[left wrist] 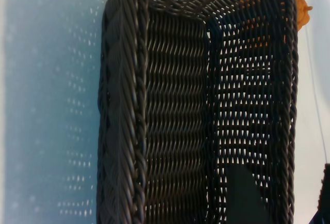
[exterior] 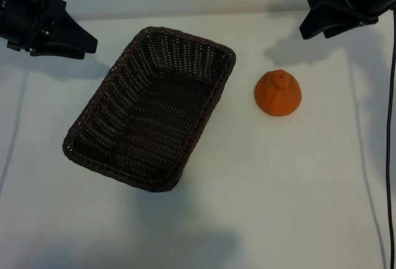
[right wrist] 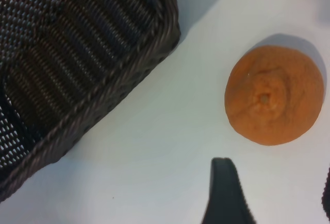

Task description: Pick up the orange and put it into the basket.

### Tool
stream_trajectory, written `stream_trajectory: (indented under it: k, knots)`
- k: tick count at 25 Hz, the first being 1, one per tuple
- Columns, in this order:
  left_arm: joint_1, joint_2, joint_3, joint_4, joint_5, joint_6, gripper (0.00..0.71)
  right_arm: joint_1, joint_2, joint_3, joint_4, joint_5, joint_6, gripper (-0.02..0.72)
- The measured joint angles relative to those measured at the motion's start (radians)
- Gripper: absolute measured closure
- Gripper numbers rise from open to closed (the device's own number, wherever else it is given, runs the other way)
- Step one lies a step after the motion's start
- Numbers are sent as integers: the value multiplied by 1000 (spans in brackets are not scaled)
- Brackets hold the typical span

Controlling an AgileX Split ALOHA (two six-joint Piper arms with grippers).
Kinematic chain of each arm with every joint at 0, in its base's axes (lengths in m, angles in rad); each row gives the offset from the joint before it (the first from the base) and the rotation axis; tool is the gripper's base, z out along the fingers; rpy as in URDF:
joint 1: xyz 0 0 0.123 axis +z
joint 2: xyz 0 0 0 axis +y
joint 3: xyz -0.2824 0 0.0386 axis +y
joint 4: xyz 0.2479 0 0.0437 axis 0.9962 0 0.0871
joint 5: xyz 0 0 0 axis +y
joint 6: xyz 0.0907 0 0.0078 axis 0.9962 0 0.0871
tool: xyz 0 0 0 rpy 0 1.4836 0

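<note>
Task barely begun. Orange [exterior: 278, 93] sits on the worktop [exterior: 260, 207], just right of the basket [exterior: 93, 151], not touching. Basket holds nothing. Right pincer [exterior: 318, 25] hangs above and behind the orange, jaws apart, gripping nothing. Left pincer [exterior: 83, 43] parked at far left, jaws apart, unloaded. Grasp, lift, drop all left.

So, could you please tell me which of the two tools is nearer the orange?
The right tool, up at the exterior view's top right corner, is nearer the orange; the left tool sits beyond the basket, on its far side.
</note>
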Motion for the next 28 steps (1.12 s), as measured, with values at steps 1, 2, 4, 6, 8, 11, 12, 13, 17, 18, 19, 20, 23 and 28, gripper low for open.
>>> stream_trajectory:
  k: [1,2,4,6,8,11,12,13,17,18,19,20,23,28]
  knots:
    - [0,0,0,0,0,0,306,0,0,0,0,0,0,259]
    - [0,0,0,0,0,0,306,0,0,0,0,0,0,259]
    - [0,0,0,0,0,0,306,0,0,0,0,0,0,259]
    - [0,0,0,0,0,0,306,0,0,0,0,0,0,259]
    - [0,0,0,0,0,0,306,0,0,0,0,0,0,259]
    - [0,0,0,0,0,0,306,0,0,0,0,1,0,259]
    - [0,0,0,0,0,0,306,0,0,0,0,1,0,259]
    - [0,0,0,0,0,0,306,0,0,0,0,1,0,259]
    - [0,0,0,0,0,0,306,0,0,0,0,4,0,259]
    - [0,0,0,0,0,0,306,0,0,0,0,4,0,259]
    - [0,0,0,0,0,0,306,0,0,0,0,4,0,259]
    - [0,0,0,0,0,0,306,0,0,0,0,4,0,259]
    - [0,0,0,0,-1,0,306,0,0,0,0,5,0,259]
    - [0,0,0,0,-26,0,306,0,0,0,0,13,0,259]
